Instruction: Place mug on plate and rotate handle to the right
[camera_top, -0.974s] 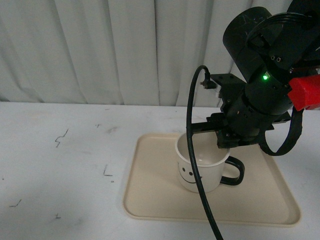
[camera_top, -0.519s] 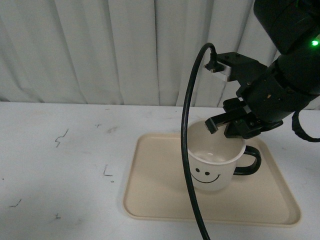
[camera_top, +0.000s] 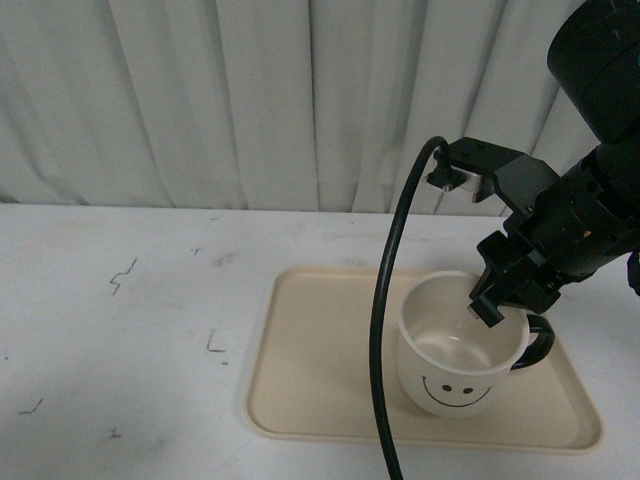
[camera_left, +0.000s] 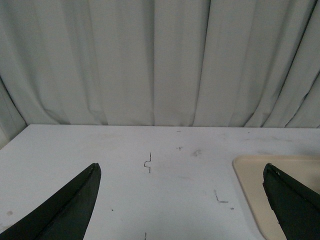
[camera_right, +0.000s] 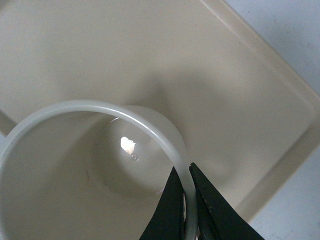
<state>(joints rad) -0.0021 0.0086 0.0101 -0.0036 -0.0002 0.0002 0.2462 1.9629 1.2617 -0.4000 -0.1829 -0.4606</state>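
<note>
Toward the near right corner of the plate (camera_top: 300, 405), the mug (camera_top: 455, 360) stands upright with its smiley face turned to the robot. Its handle (camera_top: 540, 345) sticks out toward the plate's right edge. Over it the right gripper (camera_top: 492, 305) reaches down and pinches the rim on the handle side. The right wrist view shows the jaws narrow, one of the fingers (camera_right: 167, 215) inside the wall and the other outside, with only the thin rim between them (so the grip is on the cup wall, not on the handle). Whether the base rests on the plate or hangs just above it, I cannot tell. The handle seems to point right as asked. The coming move then probably turns on the mug's vertical axis: the jaws should part and rise straight along it, since a sideways pull could drag or tip the cup. The left gripper (camera_left: 181, 170) is wide open and holds nothing. It sits well apart over the left part of the table (camera_top: 100, 350), with only the plate's left edge in its view, so the right arm is plainly the nearer one. A black cable (camera_top: 385, 330) hangs just to the left of the mug. No brand or readable writing shows anywhere (the smiley is the mug's only mark, and the small dark scratches on the table spell nothing).
</note>
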